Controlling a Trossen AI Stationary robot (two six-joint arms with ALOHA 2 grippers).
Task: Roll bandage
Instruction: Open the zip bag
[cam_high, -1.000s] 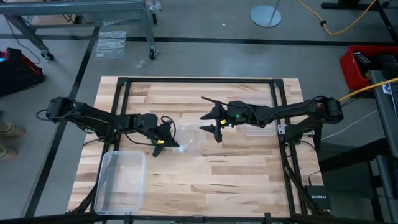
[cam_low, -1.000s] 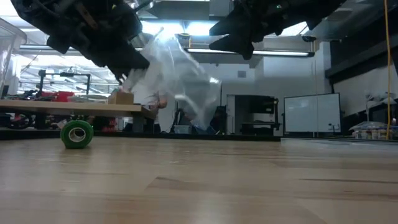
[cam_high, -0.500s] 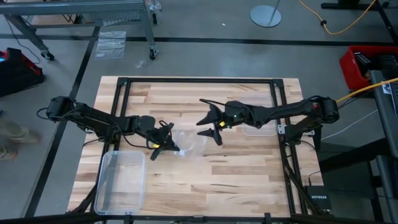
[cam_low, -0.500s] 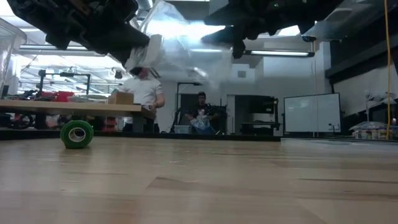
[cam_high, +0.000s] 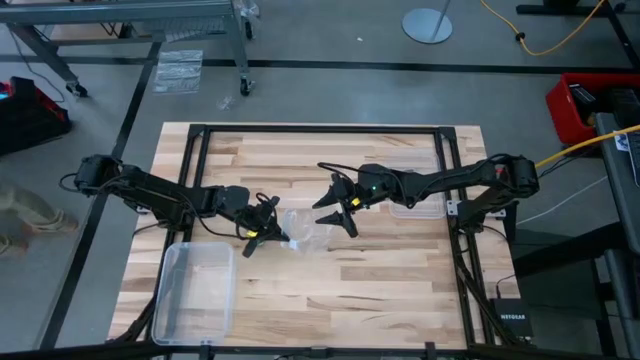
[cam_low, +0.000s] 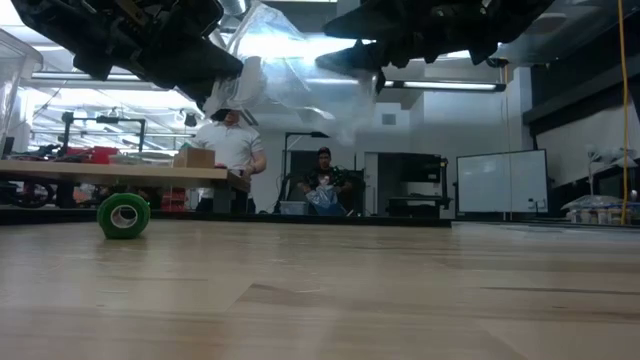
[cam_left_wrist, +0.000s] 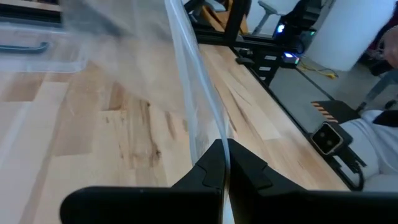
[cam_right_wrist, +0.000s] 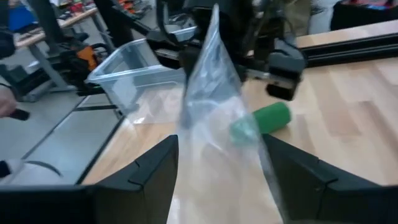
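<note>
Clear plastic bag (cam_high: 305, 232), pinched at its edge by the closed left gripper (cam_high: 262, 232) at frame centre, is approached by the spread right gripper (cam_high: 338, 205), while the green bandage roll (cam_low: 123, 215), lying apart at lower left on the table (cam_low: 400, 300), may be struck should the bag slip.

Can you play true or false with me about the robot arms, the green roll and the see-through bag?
1. The left gripper is shut on the clear plastic bag. True.
2. The right gripper has its jaws shut tight. False: its jaws are wide open, near the bag.
3. The bandage is a green roll lying on the wooden table. True.
4. The green roll is inside the clear plastic box. False: it lies on the bare table, outside the box.
5. The bag is lying flat on the table. False: it hangs lifted in the air.
</note>
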